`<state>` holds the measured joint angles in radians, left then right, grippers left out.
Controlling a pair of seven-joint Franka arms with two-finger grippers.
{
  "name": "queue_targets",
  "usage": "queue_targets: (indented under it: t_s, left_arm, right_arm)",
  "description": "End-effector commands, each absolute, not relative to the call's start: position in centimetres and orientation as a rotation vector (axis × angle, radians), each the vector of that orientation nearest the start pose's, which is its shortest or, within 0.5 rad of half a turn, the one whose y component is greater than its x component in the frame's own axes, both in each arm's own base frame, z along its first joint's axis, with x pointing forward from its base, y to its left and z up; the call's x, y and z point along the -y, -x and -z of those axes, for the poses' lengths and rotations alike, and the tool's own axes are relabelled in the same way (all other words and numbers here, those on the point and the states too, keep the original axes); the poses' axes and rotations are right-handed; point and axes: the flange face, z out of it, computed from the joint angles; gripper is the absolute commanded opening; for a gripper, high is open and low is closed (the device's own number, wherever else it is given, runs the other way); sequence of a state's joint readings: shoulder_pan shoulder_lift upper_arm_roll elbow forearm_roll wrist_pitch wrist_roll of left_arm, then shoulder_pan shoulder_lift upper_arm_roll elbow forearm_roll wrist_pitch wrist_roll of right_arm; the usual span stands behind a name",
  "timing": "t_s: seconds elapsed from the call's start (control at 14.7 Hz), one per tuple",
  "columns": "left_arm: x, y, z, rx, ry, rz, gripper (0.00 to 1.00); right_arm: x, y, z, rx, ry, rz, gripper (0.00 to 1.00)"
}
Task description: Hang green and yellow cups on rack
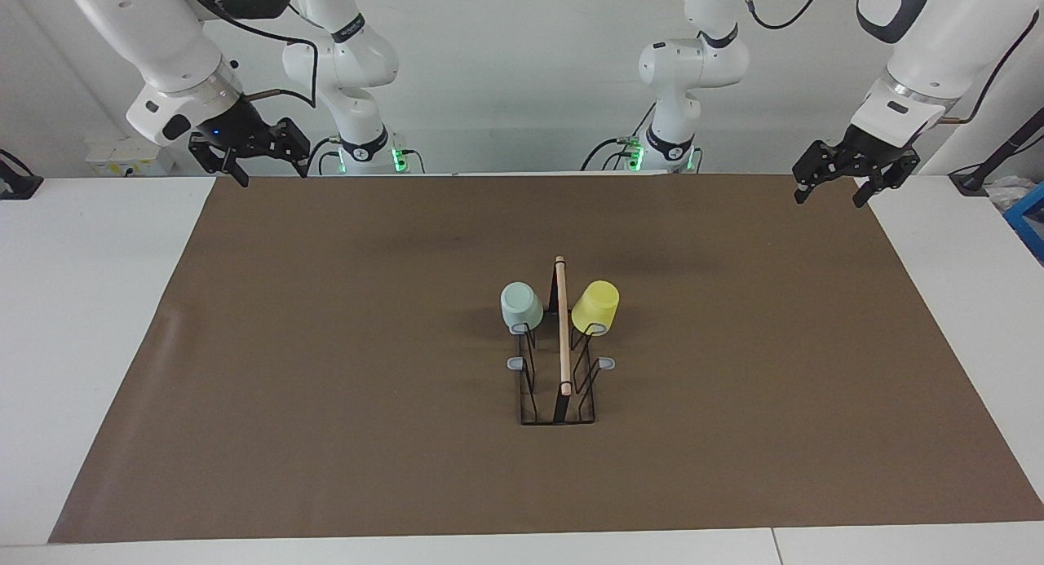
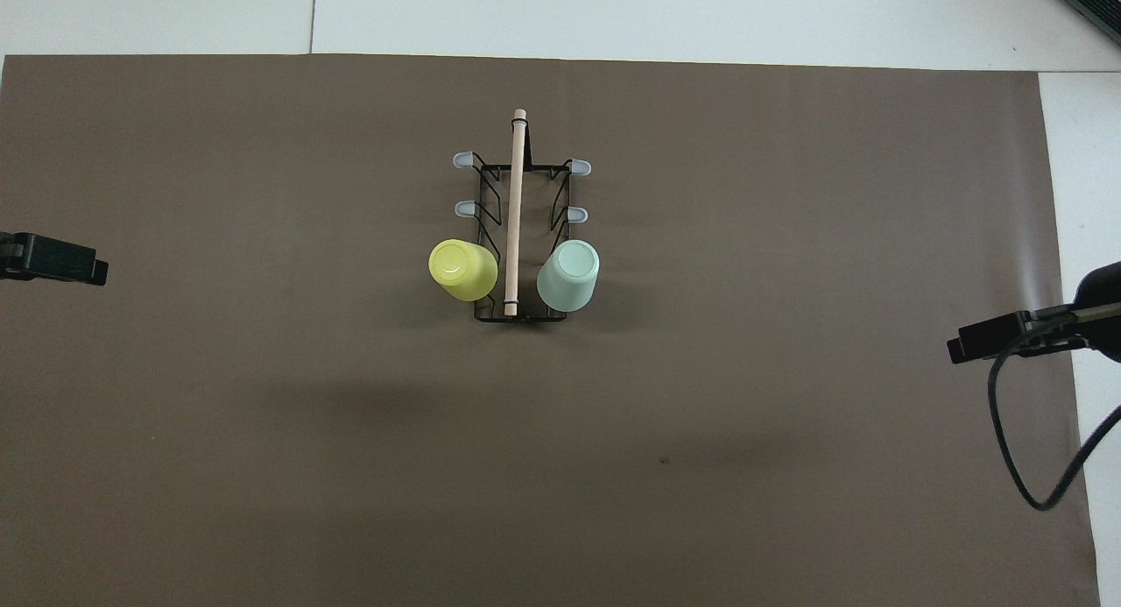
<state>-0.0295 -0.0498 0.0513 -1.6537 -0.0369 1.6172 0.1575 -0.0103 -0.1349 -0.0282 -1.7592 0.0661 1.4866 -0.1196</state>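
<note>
1. Facing view: the rack (image 1: pixel 559 361) stands on the brown mat (image 1: pixel 326 386) near the table's middle, its wooden rod (image 1: pixel 562 324) running from twelve to six o'clock along the top of the black wire frame.
2. The green cup (image 1: pixel 520 306) hangs upside down on the peg nearest the robots, at nine o'clock from the rod, toward the right arm's end of the table; its base points up and outward.
3. The yellow cup (image 1: pixel 596 306) hangs likewise on the matching peg at three o'clock from the rod, toward the left arm's end; the two cups sit level with one another, the rod between them.
4. Four bare grey peg tips (image 1: pixel 515 363) show just below the cups, two on each side; the rest of the frame carries nothing.
5. The right gripper (image 1: pixel 265 169) hangs in the air over the mat's corner at ten o'clock, well apart from the rack; its fingers stand wide and hold nothing.
6. The left gripper (image 1: pixel 832 192) hangs over the mat's corner at two o'clock, also well apart; its fingers are spread wide, nothing between them.
7. Overhead view: the rack (image 2: pixel 518 314) lies a little above centre; the yellow cup (image 2: pixel 462 270) at nine o'clock of the rod (image 2: pixel 515 213), the green cup (image 2: pixel 568 276) at three o'clock; four grey tips (image 2: pixel 462 160) stand bare at twelve o'clock of the cups.
</note>
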Motion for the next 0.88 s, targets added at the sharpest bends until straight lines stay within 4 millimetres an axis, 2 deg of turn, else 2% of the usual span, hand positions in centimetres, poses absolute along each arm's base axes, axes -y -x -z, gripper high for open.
queue_targets:
  t_s: [0.0,0.41,0.81]
  left_arm:
    - [-1.7,-53.9,-61.8,-0.206,3.187,0.056,1.0]
    - [-1.7,-53.9,-61.9,-0.206,3.186,0.06,1.0]
    - [-1.7,-53.9,-61.9,-0.209,3.186,0.058,1.0]
  right_arm:
    - [1.8,-49.5,-60.9,0.12,3.137,-0.201,1.0]
    - [3.3,-50.1,-61.0,0.076,3.154,-0.124,1.0]
    - [3.0,-50.7,-61.4,0.092,3.162,-0.052,1.0]
